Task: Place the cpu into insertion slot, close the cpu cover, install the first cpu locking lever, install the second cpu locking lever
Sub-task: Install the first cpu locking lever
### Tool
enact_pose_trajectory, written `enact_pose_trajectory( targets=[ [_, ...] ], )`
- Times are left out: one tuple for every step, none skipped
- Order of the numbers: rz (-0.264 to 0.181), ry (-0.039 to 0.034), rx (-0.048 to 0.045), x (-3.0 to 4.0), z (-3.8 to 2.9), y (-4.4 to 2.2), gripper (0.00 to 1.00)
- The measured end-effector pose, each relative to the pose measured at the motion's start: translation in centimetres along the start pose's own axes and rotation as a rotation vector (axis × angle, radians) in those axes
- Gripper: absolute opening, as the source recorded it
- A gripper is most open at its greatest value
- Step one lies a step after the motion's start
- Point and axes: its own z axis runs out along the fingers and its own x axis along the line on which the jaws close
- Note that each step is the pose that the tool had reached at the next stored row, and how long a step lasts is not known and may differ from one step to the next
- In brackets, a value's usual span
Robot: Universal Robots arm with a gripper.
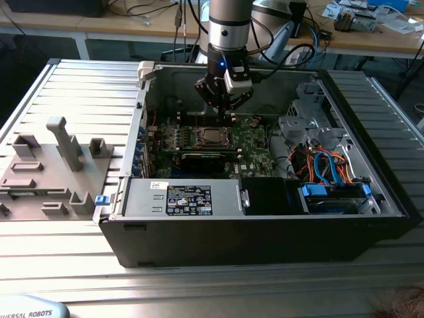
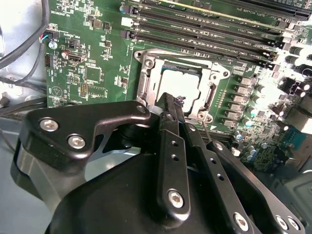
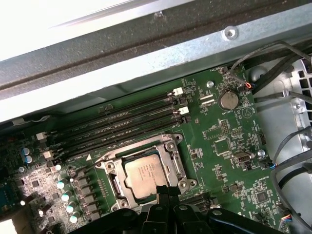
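Though the cpu (image 3: 145, 174) already sat in the slot (image 3: 109, 168) just beyond the pincer (image 3: 163, 192), its fingers together and empty, the levers looked unfastened.

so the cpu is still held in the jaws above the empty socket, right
No. The cpu already lies in the socket, as the first wrist view shows. The gripper is above the socket's edge, holding no chip.
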Motion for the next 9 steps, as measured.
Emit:
enact_pose_trajectory(
  targets=[
    [-0.003, -0.0002, -0.0002, 0.0, 0.0, 0.0, 0.11],
    [-0.006, -0.0004, -0.0003, 0.0, 0.0, 0.0, 0.11],
    [-0.008, -0.0005, -0.0004, 0.0, 0.0, 0.0, 0.11],
    [-0.009, -0.0006, -0.0005, 0.0, 0.0, 0.0, 0.11],
    [-0.012, -0.0008, -0.0006, 0.0, 0.0, 0.0, 0.11],
    [-0.015, -0.001, -0.0008, 0.0, 0.0, 0.0, 0.11],
    [-0.017, -0.0012, -0.0009, 0.0, 0.0, 0.0, 0.11],
    [-0.02, -0.0013, -0.0011, 0.0, 0.0, 0.0, 0.11],
    [-0.023, -0.0015, -0.0012, 0.0, 0.0, 0.0, 0.11]
  ],
)
